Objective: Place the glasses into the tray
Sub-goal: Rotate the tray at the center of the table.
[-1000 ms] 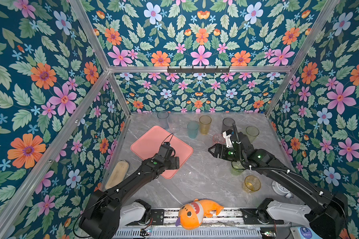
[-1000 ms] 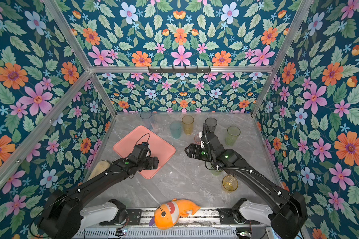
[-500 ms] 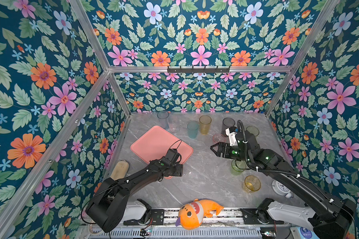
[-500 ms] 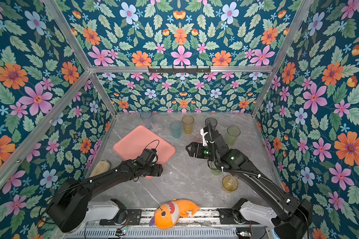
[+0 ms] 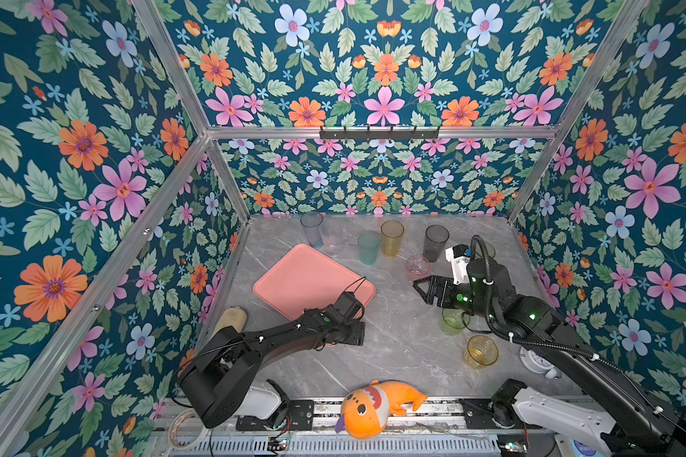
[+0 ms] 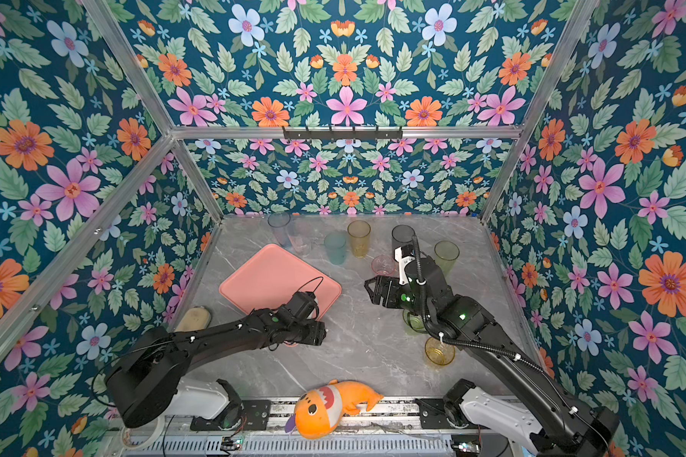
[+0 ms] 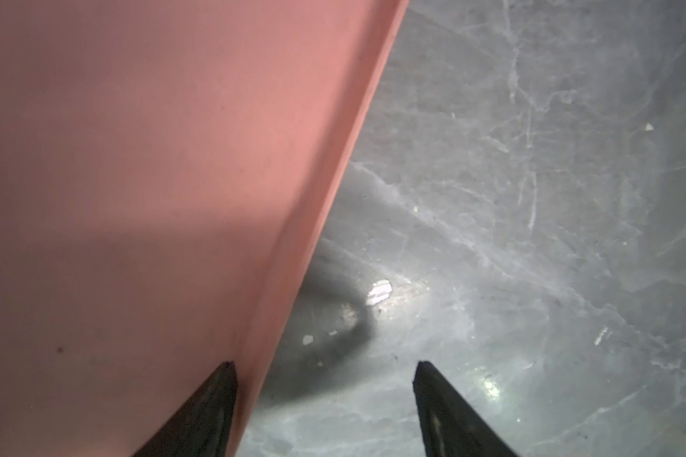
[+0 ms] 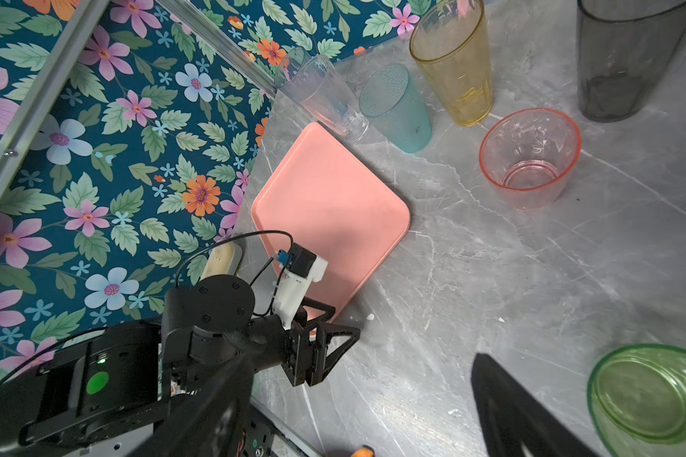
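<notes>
The salmon-pink tray (image 5: 305,281) lies flat with nothing on it. Behind it stand several glasses: blue-grey (image 5: 311,229), clear (image 5: 331,239), teal (image 5: 368,247), amber (image 5: 391,237) and smoke-grey (image 5: 435,242). A short pink glass (image 8: 529,158), a short green one (image 5: 452,320) and a short yellow one (image 5: 480,351) stand on the right. My left gripper (image 7: 323,366) points down at the tray's near edge, open, one finger over the rim and one over the table. My right gripper (image 5: 422,289) hovers open and holds nothing, between the pink and green glasses.
A tall green glass (image 6: 446,255) stands behind my right arm. A beige oblong dish (image 5: 230,318) lies by the left wall. An orange plush toy (image 5: 373,407) rests on the front rail. A white clock (image 5: 535,362) sits under my right arm.
My left gripper has drawn back from over the tray to its near edge, and its jaws have narrowed a little. My right gripper has shifted slightly right and up.
</notes>
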{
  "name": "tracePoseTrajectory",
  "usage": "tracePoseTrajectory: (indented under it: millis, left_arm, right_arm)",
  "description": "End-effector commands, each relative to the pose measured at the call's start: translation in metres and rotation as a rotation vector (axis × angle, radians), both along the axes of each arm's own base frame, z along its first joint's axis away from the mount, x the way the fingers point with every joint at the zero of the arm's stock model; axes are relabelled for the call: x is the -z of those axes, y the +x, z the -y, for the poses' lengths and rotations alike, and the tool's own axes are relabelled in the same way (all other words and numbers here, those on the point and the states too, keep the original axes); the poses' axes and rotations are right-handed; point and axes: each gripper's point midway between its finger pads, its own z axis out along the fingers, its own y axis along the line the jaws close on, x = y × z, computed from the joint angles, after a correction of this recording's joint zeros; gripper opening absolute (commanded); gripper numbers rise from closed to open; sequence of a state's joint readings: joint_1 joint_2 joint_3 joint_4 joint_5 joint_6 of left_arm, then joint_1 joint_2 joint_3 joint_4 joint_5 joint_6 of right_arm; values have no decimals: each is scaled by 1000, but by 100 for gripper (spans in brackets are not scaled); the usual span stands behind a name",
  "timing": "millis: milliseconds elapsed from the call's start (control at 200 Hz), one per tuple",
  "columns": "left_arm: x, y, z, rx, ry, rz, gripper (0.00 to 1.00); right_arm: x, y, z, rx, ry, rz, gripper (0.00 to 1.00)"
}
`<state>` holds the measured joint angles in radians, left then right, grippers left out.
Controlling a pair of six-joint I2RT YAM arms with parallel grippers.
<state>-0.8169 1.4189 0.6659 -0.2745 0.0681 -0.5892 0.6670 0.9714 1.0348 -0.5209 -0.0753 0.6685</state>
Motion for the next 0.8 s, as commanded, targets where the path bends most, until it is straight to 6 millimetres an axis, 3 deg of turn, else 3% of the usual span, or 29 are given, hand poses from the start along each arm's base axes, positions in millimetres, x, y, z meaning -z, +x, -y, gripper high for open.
tracePoseTrajectory:
  millis: [0,305,795]
  left_arm:
    - [-5,5,14,-21,-42,16,74]
    - [-9,-2,63,12,-166,8,74]
    - [-21,-12,138,77,-379,-32,75]
  right_arm:
    - [6,1,4,11,-32,-7,88]
    - [10,1,-1,-3,-23,-29,88]
    - [3,-7,23,57,-23,-18,89]
